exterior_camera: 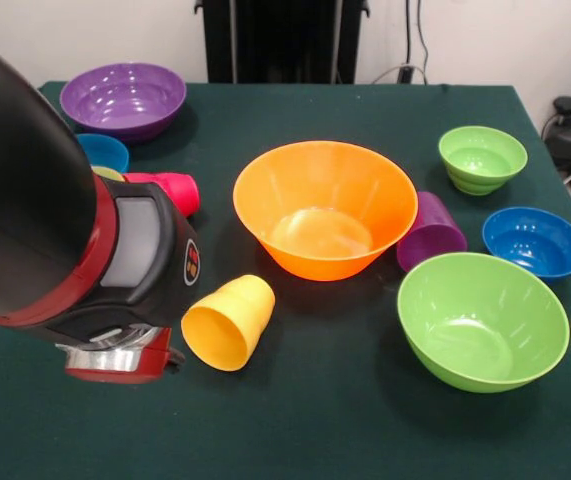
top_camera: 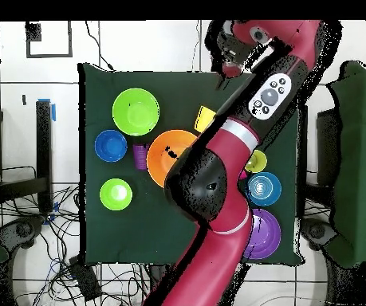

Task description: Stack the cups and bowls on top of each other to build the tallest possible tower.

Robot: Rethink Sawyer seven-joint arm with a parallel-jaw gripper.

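The large orange bowl stands upright mid-table with nothing in it. A large lime green bowl, a small blue bowl and a small green bowl sit apart on the right. The large purple bowl is far left, with a second blue bowl beside it. On their sides lie the purple cup against the orange bowl, the yellow-orange cup and the red-pink cup. A sliver of the pale yellow cup shows. My gripper hangs past the yellow-orange cup, at the table's edge.
My arm fills the left of the front view and hides part of the table there. From overhead the arm crosses the orange bowl. The dark green cloth covers the whole table.
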